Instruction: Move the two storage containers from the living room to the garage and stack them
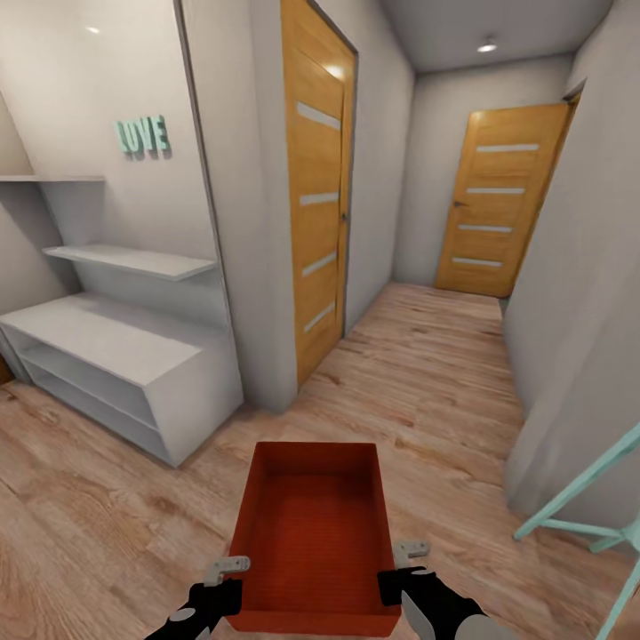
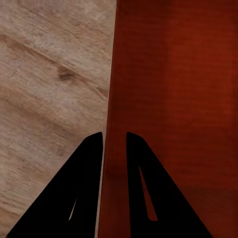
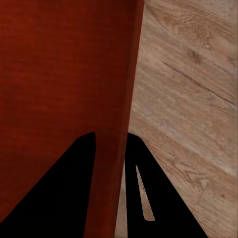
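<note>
Red-orange container [image 1: 313, 533] held over wood floor [image 1: 427, 373] in hallway; left gripper [image 2: 114, 136] clamps its left wall, right gripper [image 3: 110, 135] clamps right wall, both nearly closed.

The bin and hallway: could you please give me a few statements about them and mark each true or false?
1. The bin is empty. True.
2. The left gripper has one finger on each side of a bin wall. True.
3. The floor here is grey concrete. False: it is light wood planks.
4. The far door stands wide open. False: it is closed.
5. The right gripper clamps the bin's other side wall. True.
6. A second bin sits on the white shelf unit. False: no bin is on it.
</note>
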### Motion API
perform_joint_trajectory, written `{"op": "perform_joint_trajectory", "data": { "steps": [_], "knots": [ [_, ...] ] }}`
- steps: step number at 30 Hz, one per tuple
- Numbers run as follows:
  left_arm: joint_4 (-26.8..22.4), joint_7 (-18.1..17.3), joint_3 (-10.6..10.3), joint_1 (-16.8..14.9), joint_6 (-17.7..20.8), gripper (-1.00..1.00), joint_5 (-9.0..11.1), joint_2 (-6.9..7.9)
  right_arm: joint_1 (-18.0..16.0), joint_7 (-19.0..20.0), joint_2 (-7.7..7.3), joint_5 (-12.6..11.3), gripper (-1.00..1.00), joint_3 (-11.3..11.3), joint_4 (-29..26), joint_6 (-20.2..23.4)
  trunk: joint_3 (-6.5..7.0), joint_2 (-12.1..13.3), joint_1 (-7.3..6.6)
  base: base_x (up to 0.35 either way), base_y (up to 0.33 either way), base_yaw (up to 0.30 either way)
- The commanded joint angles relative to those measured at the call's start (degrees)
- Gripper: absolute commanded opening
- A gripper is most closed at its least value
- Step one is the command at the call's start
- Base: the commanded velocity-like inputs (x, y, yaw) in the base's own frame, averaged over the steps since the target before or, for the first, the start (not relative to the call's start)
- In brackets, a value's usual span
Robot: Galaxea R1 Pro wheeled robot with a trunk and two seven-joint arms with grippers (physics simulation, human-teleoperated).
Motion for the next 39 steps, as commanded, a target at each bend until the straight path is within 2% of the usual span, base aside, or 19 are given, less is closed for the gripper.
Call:
{"op": "perform_joint_trajectory", "data": {
  "steps": [1, 10, 39],
  "knots": [
    [0.0, 0.5, -0.2, 0.0, -0.2, -1.00, 0.4, 0.04, 0.0, -0.5, -0.43, 1.1, -1.00, 0.1, -0.1, 0.5, -0.07, 0.0, 0.03, 0.339, 0.000, -0.149],
    [0.0, 0.5, -0.2, 0.0, -0.2, -1.00, 0.4, 0.04, 0.0, -0.5, -0.39, 1.1, -1.00, 0.1, -0.1, 0.5, -0.16, 0.0, 0.03, 0.340, 0.000, -0.196],
    [0.0, 0.5, -0.2, 0.0, -0.2, -1.00, 0.4, 0.04, 0.0, -0.5, -0.39, 1.1, -1.00, 0.1, -0.1, 0.5, -0.16, 0.0, 0.03, 0.340, 0.000, -0.074]
  ]
}}
